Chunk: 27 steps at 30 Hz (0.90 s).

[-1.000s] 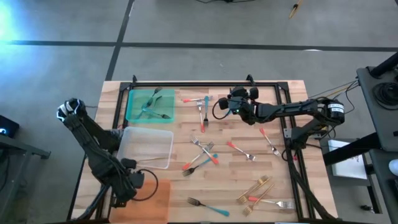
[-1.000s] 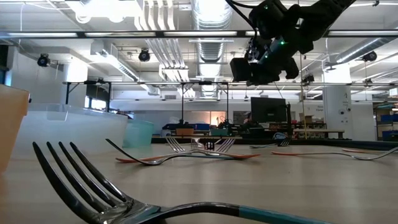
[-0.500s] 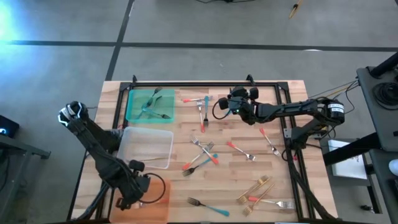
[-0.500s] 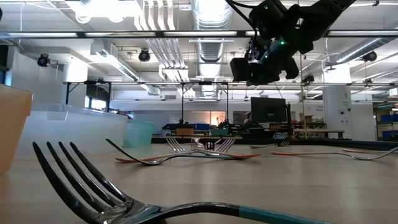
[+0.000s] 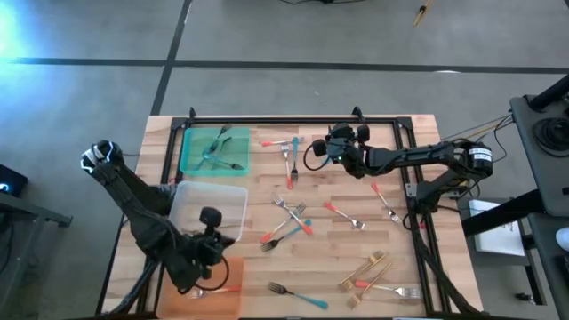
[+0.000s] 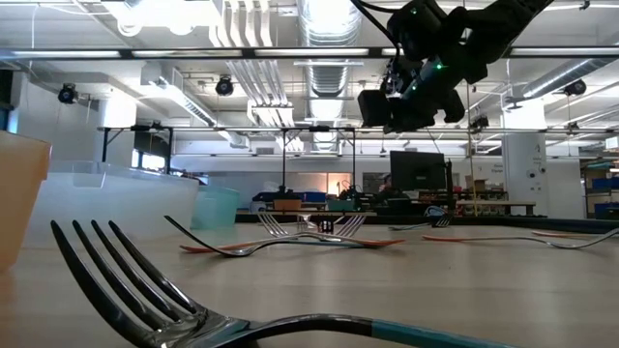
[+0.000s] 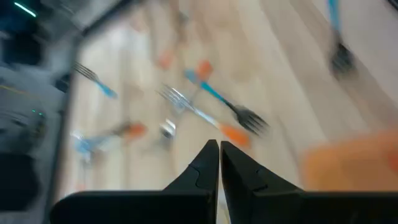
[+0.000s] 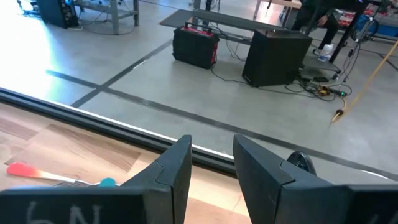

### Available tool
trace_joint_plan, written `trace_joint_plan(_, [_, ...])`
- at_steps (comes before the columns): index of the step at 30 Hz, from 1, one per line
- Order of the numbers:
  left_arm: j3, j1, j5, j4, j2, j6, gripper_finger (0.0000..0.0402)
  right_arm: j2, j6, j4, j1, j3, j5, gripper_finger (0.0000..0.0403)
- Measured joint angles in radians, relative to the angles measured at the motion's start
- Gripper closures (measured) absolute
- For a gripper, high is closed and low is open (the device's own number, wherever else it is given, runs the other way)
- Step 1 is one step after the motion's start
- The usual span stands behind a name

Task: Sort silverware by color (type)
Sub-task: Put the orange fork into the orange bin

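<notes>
Slim forks lie scattered on the wooden table: a crossed teal and red cluster [image 5: 289, 218], three near the far edge [image 5: 286, 147], gold ones [image 5: 364, 267] and a teal one [image 5: 298, 293] at the near edge. One fork [image 5: 215, 290] lies flat in the orange tray [image 5: 227, 302]. My left gripper [image 5: 218, 238] hovers over the near corner of the clear tray [image 5: 209, 200]; it is shut and empty in the left wrist view [image 7: 219, 149]. My right gripper [image 5: 342, 149] hangs open above the far middle of the table [image 8: 211, 162], also empty.
The green tray [image 5: 191, 160] at the far left holds a few dark forks. More red-handled forks [image 5: 342, 213] lie right of centre. A black rail frame [image 5: 293, 120] borders the table. In the low view a teal-handled fork [image 6: 193, 309] lies close to the camera.
My left gripper has swung from over the orange tray at the near left edge up and toward the far right, ending over the clear tray's near corner and turning toward the table's middle. A fork now shows in the orange tray where the gripper stood.
</notes>
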Motion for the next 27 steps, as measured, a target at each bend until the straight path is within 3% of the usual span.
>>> trace_joint_plan(3, [-0.039,0.041,0.014,0.149,-0.031,0.111,0.0401,0.000,0.000,0.002,0.000,0.000,0.000,0.0291])
trace_joint_plan(7, [-0.157,0.131,0.210,0.427,-0.083,0.307,0.0401,0.000,0.011,-0.011,0.000,0.000,-0.037,0.0291])
trace_joint_plan(12, [-0.350,0.297,0.555,0.858,-0.123,0.525,0.0401,-0.001,0.040,-0.058,0.000,0.000,-0.350,0.0291])
trace_joint_plan(15, [-0.435,0.399,0.676,1.038,-0.122,0.573,0.0401,-0.001,0.075,-0.091,0.000,0.000,-0.571,0.0291])
trace_joint_plan(18, [-0.480,0.494,0.738,1.140,-0.114,0.576,0.0401,-0.002,0.104,-0.125,0.004,0.000,-0.764,0.0291])
trace_joint_plan(22, [-0.494,0.580,0.742,1.209,-0.097,0.577,0.0401,-0.002,0.111,-0.133,0.012,0.000,-0.967,0.0291])
trace_joint_plan(27, [-0.471,0.647,0.735,1.223,-0.082,0.577,0.0401,-0.002,0.110,-0.082,0.018,0.000,-1.041,0.0291])
